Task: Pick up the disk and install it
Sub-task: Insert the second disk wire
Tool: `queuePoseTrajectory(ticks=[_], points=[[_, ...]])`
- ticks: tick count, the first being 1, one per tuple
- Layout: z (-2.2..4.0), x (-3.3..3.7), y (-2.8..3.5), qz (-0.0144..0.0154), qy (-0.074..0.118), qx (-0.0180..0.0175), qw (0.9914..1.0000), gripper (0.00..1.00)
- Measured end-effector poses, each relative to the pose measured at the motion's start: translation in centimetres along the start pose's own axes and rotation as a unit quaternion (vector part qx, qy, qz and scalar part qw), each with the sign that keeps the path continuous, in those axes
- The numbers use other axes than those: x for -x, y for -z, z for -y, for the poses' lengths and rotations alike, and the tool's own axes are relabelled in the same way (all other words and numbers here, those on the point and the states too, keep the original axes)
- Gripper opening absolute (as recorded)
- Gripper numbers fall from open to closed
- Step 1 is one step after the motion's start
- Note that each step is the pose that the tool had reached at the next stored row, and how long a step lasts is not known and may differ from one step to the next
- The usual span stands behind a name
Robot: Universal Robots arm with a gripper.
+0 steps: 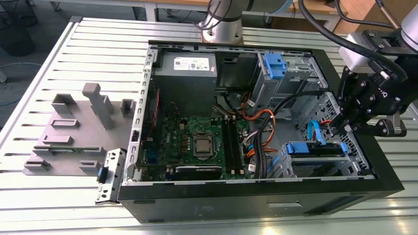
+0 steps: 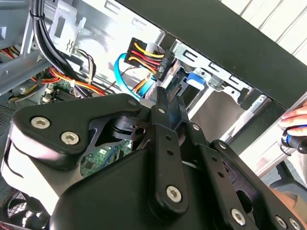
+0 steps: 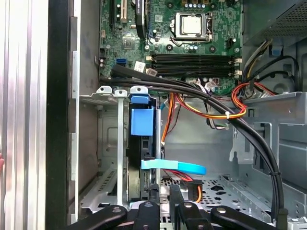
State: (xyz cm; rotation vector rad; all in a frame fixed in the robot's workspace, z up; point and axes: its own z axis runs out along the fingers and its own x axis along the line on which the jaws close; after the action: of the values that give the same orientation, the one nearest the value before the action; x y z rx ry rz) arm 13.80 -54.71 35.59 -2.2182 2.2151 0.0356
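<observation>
Already the disk (image 3: 142, 143) stands on edge in the drive cage (image 3: 108, 143) at the near right corner of the open computer case (image 1: 196, 203). The gripper (image 3: 162, 191) hangs just beside its connector end, fingers (image 2: 162, 108) nearly closed, gripping nothing that I can see.

Only the white letters "IQ" on the black gripper are legible; the white sticker (image 1: 189, 62) on the grey box (image 1: 185, 78) (power supply) carries unreadable print.

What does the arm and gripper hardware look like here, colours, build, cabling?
The gripper is matte black: flat linkage plates pinned with silver socket-head screws, tapering into two narrow straight fingers. In the exterior view the same black gripper hangs under a silver-grey wrist section, with thick black cables looping along it. The arm's base column is plain silver metal.
</observation>
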Motion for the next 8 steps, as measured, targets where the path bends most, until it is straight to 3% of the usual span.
queuePoseTrajectory(ticks=[6, 8], points=[[0.0, 0.0, 0.0, 0.0, 0.0, 0.0, 1.0, 0.24], [0.0, 0.0, 0.0, 0.0, 0.0, 0.0, 1.0, 0.3]])
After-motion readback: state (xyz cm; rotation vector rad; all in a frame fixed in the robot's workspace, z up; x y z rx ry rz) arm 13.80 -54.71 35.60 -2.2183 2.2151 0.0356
